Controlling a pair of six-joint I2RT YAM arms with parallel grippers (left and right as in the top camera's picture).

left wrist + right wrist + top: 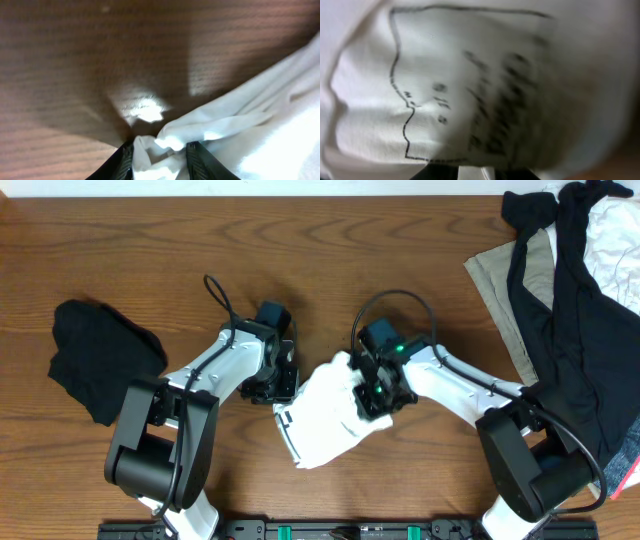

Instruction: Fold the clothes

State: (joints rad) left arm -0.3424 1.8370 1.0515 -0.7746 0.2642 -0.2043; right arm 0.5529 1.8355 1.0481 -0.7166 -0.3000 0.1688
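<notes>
Handling the white garment [325,420], bunched mid-table between both arms, we judge it light and limp, best taken at a hem or corner. Our left gripper [161,161] pinches a fold of its edge between the jaws; the right gripper [377,395], hard against the cloth, is part open. The smooth wooden table [150,240] gives us room to spread it, with a black piece [100,355] at left and a heap of clothes [560,290] far right.
</notes>
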